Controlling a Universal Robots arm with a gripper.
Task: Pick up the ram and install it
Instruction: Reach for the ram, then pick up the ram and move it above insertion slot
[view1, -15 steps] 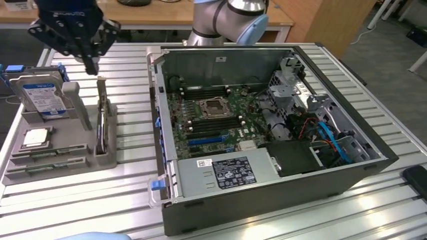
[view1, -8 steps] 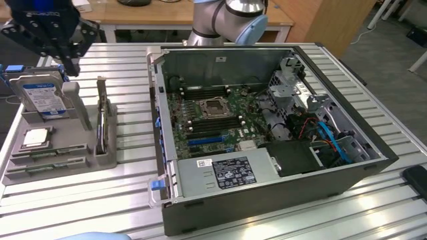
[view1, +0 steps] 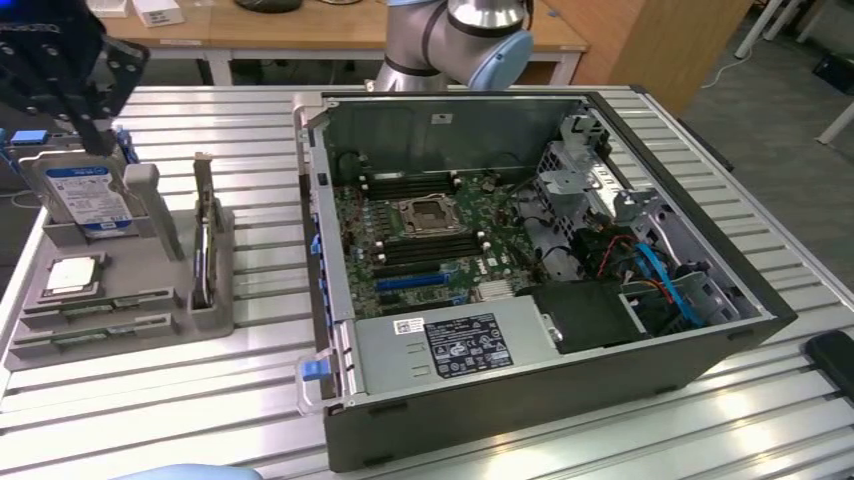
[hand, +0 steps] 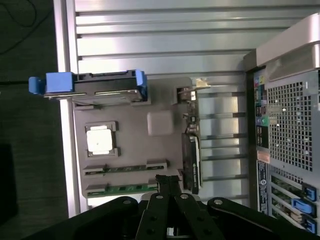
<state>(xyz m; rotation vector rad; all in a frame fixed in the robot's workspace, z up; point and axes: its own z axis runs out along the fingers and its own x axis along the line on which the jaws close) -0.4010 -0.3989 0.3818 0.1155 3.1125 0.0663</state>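
Two green ram sticks (view1: 104, 304) lie flat in slots at the near end of a grey holder (view1: 200, 315) on the exterior view's left. In the wrist view the sticks (hand: 125, 170) lie side by side just to the left of my fingertips. My black gripper (view1: 91, 130) hangs above the far end of the holder, over the hard drive, well clear of the ram. In the wrist view my gripper (hand: 168, 182) is shut with nothing between its fingers.
The holder also carries a silver hard drive (view1: 87, 195) with blue clips, a square CPU (view1: 74, 275) and an upright expansion card (view1: 203, 240). An open computer case (view1: 534, 330) with its motherboard (view1: 427, 225) exposed lies to the exterior view's right on the slatted table (view1: 254, 130).
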